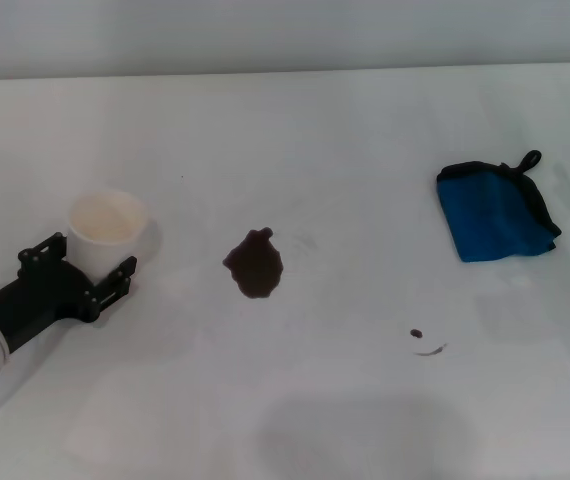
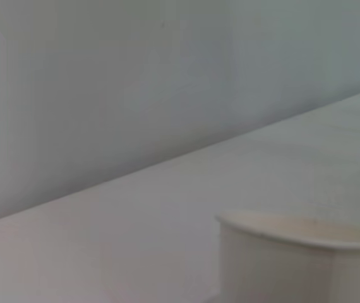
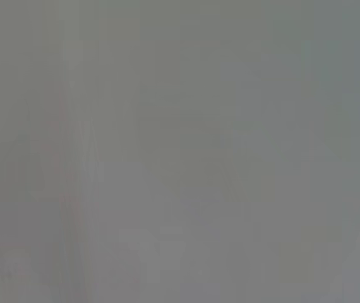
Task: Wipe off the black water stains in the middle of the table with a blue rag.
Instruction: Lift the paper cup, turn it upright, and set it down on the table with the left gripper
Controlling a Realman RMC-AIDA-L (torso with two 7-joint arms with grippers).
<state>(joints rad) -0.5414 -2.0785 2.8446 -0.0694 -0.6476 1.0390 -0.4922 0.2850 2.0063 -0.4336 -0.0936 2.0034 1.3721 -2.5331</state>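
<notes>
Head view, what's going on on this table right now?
The left claw sits around a white paper cup on the table; its jaws are closed on it. The black water stains are still unwiped in the middle, and the blue rag lies untouched on the robot's right. The right arm isn't in sight.

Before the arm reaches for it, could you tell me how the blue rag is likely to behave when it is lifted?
The blue rag is folded cloth, so it will probably sag and may unfold if pinched at one edge. It looks thin, so likely light. Lying flat on the smooth table, it may slide rather than lift cleanly; its small black loop sticks out and could snag.
</notes>
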